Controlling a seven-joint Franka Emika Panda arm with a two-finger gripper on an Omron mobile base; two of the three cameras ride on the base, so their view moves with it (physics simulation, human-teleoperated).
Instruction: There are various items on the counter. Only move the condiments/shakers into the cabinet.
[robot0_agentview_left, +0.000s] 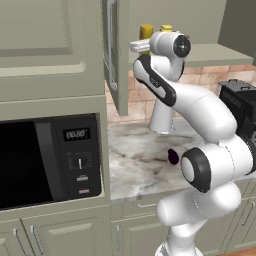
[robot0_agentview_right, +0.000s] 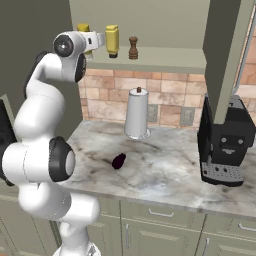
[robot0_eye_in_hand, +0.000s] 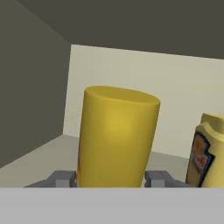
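In the right base view the open upper cabinet (robot0_agentview_right: 150, 59) carries three things on its shelf, from left to right: an amber squeeze bottle (robot0_agentview_right: 84, 31) just behind the arm's hand, a bright yellow squeeze bottle (robot0_agentview_right: 112, 41), and a small brown pepper shaker (robot0_agentview_right: 133, 48). All three stand upright and a little apart from each other.

The gripper (robot0_eye_in_hand: 111, 178) is inside the cabinet, at the leftmost bottle. In the hand view its two grey fingertips (robot0_eye_in_hand: 61, 179) sit at both sides of the amber bottle's (robot0_eye_in_hand: 116, 135) lower body, very close to it or touching; the fingers are about half open, at the width of the bottle. If they press on it or have just let go, I cannot tell. The bottle's base appears to be on the shelf.

Such a bottle is probably light plastic with a smooth round wall, so it may slip or squash under a hard squeeze. I think the best hold is low on the body, across the widest part.

On the marbled counter (robot0_agentview_right: 165, 175) below are a paper-towel roll (robot0_agentview_right: 137, 114), a dark purple eggplant (robot0_agentview_right: 118, 161) and a black coffee machine (robot0_agentview_right: 225, 145). No condiment is on the counter, so the task looks almost complete.
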